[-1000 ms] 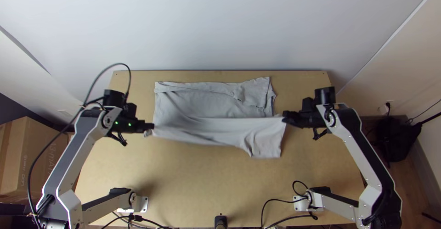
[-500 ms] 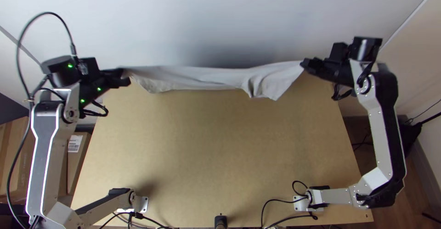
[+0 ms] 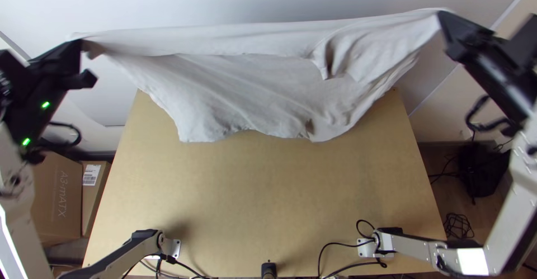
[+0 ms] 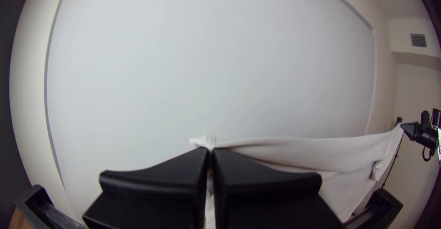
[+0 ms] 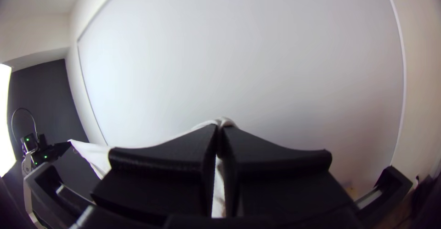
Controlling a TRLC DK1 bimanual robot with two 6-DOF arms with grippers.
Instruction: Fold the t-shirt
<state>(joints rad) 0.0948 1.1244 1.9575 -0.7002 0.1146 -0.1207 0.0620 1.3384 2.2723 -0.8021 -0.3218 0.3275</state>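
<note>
The light grey t-shirt (image 3: pixel 235 83) hangs stretched between both grippers high over the table's far edge, its top edge nearly straight and its lower part drooping in loose folds. At the upper left, my left gripper (image 3: pixel 84 50) is shut on one corner of it; my right gripper (image 3: pixel 442 19) is shut on the opposite corner at the upper right. In the left wrist view the cloth (image 4: pixel 294 153) is pinched by my left gripper (image 4: pixel 211 153). A bit of the shirt (image 5: pixel 225 121) pokes out between the fingertips of my right gripper (image 5: pixel 219 130) in the right wrist view.
Below the cloth lies the bare wooden table (image 3: pixel 268 201). Black cables (image 3: pixel 347 248) run along its near edge. Cardboard boxes (image 3: pixel 59 198) stand on the floor at the left, and a black bag (image 3: pixel 481 170) at the right. A wall rises behind the table.
Both grippers have risen and moved outward and away from the near edge, carrying the shirt up off the table. It has gone from lying partly on the table to hanging between them, its lower part now opened out.
</note>
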